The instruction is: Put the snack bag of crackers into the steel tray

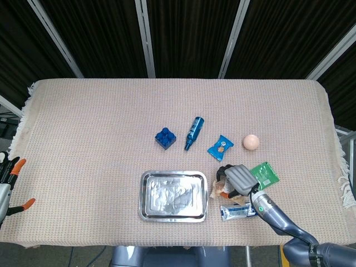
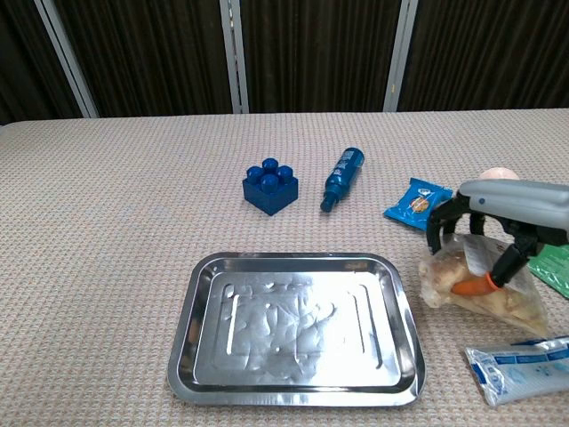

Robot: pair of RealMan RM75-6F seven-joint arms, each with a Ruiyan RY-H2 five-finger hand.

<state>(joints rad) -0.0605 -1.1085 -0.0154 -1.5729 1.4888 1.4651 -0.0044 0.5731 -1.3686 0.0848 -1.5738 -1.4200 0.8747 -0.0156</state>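
The snack bag of crackers point(image 2: 473, 292) point(image 1: 218, 188) is a clear packet with pale brown pieces, just right of the steel tray point(image 2: 293, 260) point(image 1: 172, 174). My right hand point(image 2: 491, 233) point(image 1: 237, 178) grips the bag from above, its dark fingers curled over the top and an orange-tipped thumb pressed on the near side. The bag's top looks pulled up, and its bottom is near the cloth. Nothing lies in the tray. My left hand point(image 1: 9, 177) shows only at the far left edge of the head view, fingers apart and holding nothing.
Behind the tray lie a blue brick point(image 2: 269, 186), a blue bottle point(image 2: 343, 178) and a blue snack packet point(image 2: 418, 203). A peach ball point(image 1: 251, 142), a green packet point(image 1: 265, 173) and a white-and-blue tube point(image 2: 520, 367) surround the right hand.
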